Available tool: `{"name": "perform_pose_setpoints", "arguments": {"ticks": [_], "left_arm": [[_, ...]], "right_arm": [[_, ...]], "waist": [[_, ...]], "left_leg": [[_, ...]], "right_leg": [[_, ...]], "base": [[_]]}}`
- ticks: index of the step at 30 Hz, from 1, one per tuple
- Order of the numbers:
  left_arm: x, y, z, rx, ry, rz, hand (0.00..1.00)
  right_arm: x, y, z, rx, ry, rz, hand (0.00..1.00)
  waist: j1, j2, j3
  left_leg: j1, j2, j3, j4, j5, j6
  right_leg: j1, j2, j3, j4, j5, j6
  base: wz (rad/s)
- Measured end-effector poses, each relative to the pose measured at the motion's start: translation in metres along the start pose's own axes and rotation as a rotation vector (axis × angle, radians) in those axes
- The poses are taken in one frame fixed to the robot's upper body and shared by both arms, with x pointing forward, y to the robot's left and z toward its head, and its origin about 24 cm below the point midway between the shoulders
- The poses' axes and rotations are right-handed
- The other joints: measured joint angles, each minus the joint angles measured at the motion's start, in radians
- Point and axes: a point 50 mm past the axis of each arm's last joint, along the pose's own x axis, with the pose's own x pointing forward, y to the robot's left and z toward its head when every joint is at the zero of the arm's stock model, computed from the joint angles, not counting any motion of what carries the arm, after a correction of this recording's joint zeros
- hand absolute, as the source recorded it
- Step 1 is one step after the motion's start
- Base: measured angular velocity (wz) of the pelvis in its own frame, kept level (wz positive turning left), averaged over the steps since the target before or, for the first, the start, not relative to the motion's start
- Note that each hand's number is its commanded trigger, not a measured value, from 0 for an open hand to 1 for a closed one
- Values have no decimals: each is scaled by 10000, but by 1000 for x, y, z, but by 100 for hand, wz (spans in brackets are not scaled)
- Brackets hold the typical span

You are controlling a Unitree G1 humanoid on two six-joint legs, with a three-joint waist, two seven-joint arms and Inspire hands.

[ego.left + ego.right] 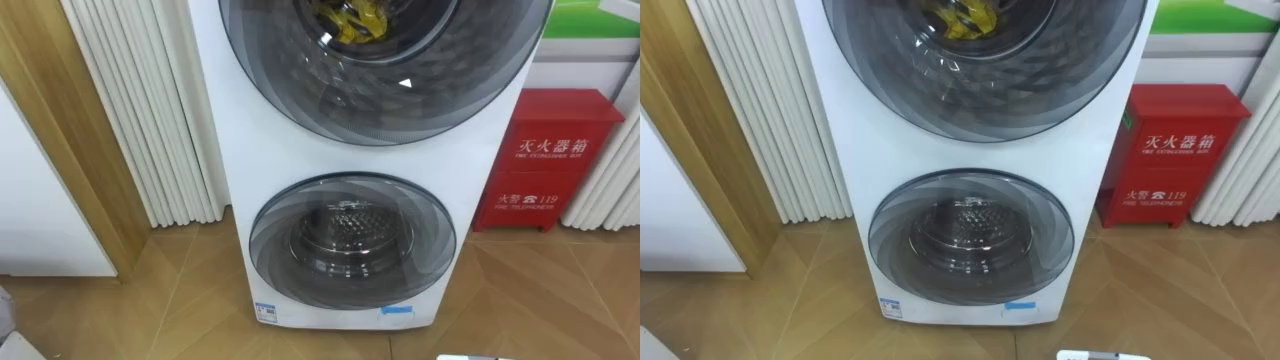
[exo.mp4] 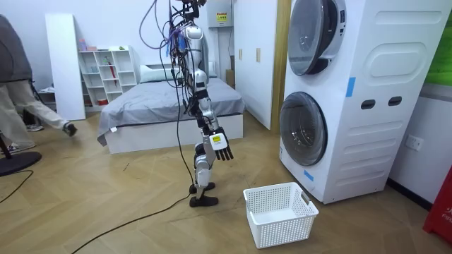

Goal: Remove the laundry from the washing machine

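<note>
Left eye view faces the stacked washing machine (image 1: 232, 150) head-on: crumpled yellow clothes (image 1: 350, 20) lie behind the grey glass of the upper door (image 1: 385, 90), which stands ajar. They are cut off by the top edge, so their full shape cannot be made out, while the lower drum (image 1: 350, 240) shows bare metal. Room view adds the robot standing on the wooden floor facing the machine, a white basket (image 2: 282, 227) low between them, its right hand (image 2: 221, 144) hanging before it, fingers straight and apart.
</note>
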Motion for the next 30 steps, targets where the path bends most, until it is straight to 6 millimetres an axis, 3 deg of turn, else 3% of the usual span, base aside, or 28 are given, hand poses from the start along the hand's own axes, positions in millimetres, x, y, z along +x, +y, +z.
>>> {"name": "perform_pose_setpoints", "arguments": {"ticks": [14, 24, 28, 30], "left_arm": [[1, 0, 1, -159, 157, -139, 0], [-1, 0, -6, -450, 409, -255, 0], [0, 0, -5, -500, 366, -309, 0], [0, 2, -4, -463, 319, -257, 0]], "right_arm": [[0, 1, 0, -6, 48, 63, 0], [0, -7, 3, 664, -69, -669, 0], [1, -6, 34, 1299, -1133, -852, 0], [-1, -3, 70, 1520, -2407, -862, 0]], "waist": [[-30, 21, -1], [-31, 230, 4], [-48, 258, -2], [-78, 223, -6]], "left_leg": [[-28, 10, 95, -46, -36, 25], [-25, 13, 93, -26, -68, 39], [-49, 12, 130, 33, -92, 49], [-4, 5, 146, 52, -90, 52]], "right_leg": [[-80, 15, 115, 4, -1, 3], [-72, 16, 114, 61, 0, 9], [-100, 6, 129, 147, -19, 36], [-39, -4, 151, 141, -21, 39]], "base": [[-2], [0], [-3], [0]]}}
